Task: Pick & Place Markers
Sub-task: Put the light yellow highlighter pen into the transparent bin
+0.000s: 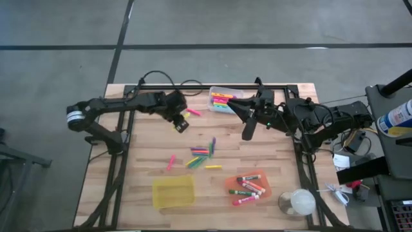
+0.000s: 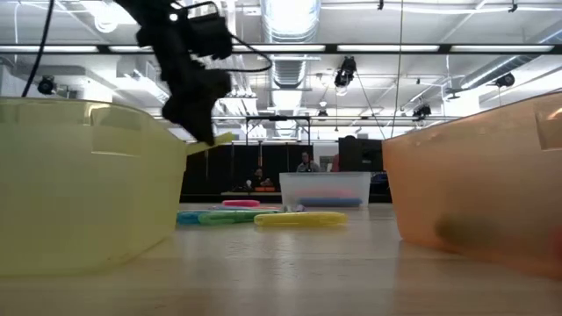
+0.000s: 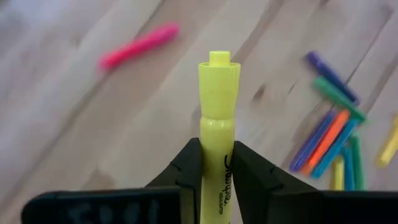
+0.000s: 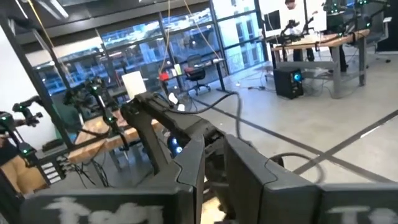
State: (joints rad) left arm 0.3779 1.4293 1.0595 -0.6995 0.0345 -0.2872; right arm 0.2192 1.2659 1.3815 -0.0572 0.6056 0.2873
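My left gripper is above the table's far middle, shut on a yellow highlighter; it also shows in the low view. A pink marker lies on the wood beside it. Several loose markers lie flat at mid-table, with a pink one and a yellow one apart from them. A clear bin at the far edge holds several markers. An orange bin holds several more. My right gripper is raised right of the clear bin, empty, with a narrow gap between its fingers. My left gripper pinches the yellow highlighter's barrel between its two fingers, below the cap. The fingers lie across the marker, and the capped end sticks out to one side of the fingertips. The highlighter is lifted clear of the table, its free end slanting down.
A yellow bin stands near the front edge, left of the orange bin. A clear round container stands at the front right corner. Bare wood lies on the table's left side. Cables run along the far edge.
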